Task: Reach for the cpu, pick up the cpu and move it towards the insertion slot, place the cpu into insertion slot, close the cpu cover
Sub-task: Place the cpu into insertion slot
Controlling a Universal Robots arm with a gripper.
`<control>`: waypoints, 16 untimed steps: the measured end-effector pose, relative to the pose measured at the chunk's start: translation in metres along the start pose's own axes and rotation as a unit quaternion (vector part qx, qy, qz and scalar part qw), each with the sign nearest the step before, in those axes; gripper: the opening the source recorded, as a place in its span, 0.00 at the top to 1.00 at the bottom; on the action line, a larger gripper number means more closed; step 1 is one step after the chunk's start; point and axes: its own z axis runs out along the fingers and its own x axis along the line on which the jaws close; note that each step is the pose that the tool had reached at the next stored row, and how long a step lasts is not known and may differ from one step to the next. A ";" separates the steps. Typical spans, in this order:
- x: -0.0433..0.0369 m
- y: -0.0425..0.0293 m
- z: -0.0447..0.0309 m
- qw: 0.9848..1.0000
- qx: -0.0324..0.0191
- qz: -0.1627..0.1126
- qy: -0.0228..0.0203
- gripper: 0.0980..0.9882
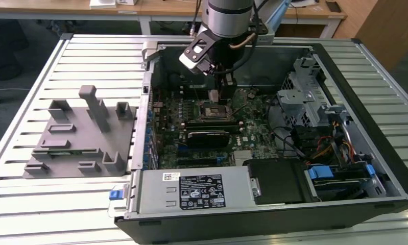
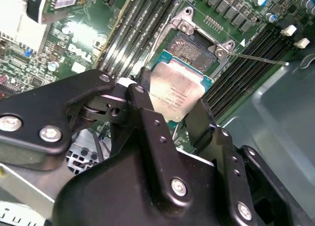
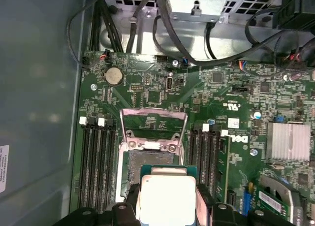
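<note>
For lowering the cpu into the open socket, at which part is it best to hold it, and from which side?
By two opposite edges, from above, as the gripper holds the cpu now. It is a thin flat square with its broad face towards the insertion slot, so an edge pinch probably keeps it flat and leaves the underside free.
</note>
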 end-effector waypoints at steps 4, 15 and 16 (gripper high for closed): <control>0.0030 0.0000 0.0057 1.000 0.000 0.000 0.000 0.52; 0.0035 -0.0007 0.0204 1.000 0.000 0.003 0.000 0.52; 0.0037 -0.0008 0.0213 1.000 0.000 0.003 0.000 0.52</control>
